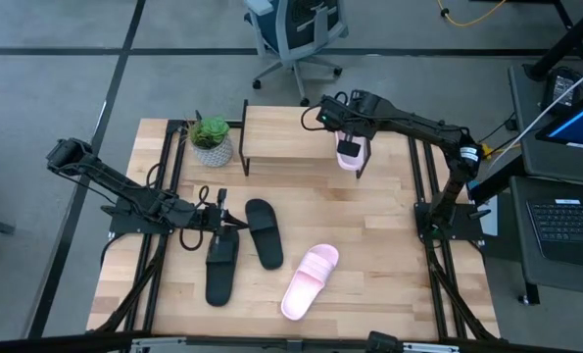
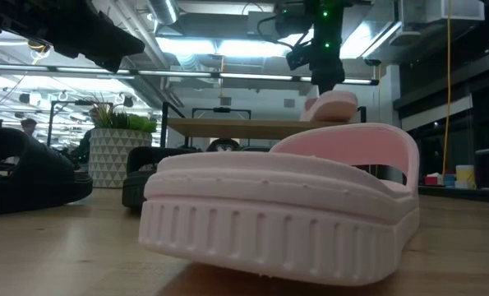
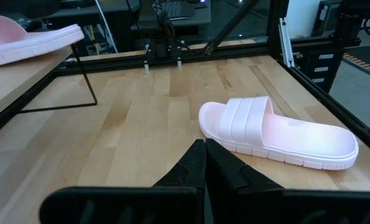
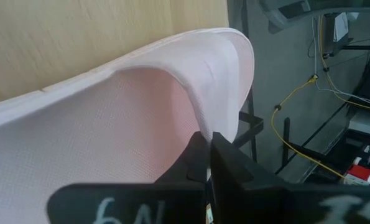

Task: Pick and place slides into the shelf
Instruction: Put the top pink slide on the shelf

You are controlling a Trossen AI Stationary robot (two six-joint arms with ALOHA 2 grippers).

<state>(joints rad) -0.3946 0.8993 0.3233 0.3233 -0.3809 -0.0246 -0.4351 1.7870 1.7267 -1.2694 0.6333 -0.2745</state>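
A pale pink slide (image 1: 350,154) is at the right end of the shelf (image 1: 289,135), held by my shut right gripper (image 1: 347,145). In the low view it shows above the top board (image 2: 228,127). Whether its sole rests on the board I cannot tell. A second pink slide (image 1: 309,281) lies sole down on the table near the front. Two black slides (image 1: 264,232) (image 1: 220,267) lie flat left of it. My left gripper (image 1: 236,224) is shut on nothing, above the table beside the black slides. My right gripper pinches the pink slide's wide strap at its edge (image 4: 225,115) between its two fingers. The fingers (image 4: 200,158) come from above, slanting down. The slide sits about level over the shelf's right end, its near end (image 1: 349,165) past the board's front edge.
A potted plant (image 1: 211,140) stands on the table at the shelf's left end. The shelf's top board to the left of the held slide is bare wood (image 1: 281,132). Black frame rails (image 1: 423,186) run along the table's left and right sides. An office chair (image 1: 296,34) stands beyond the far edge.
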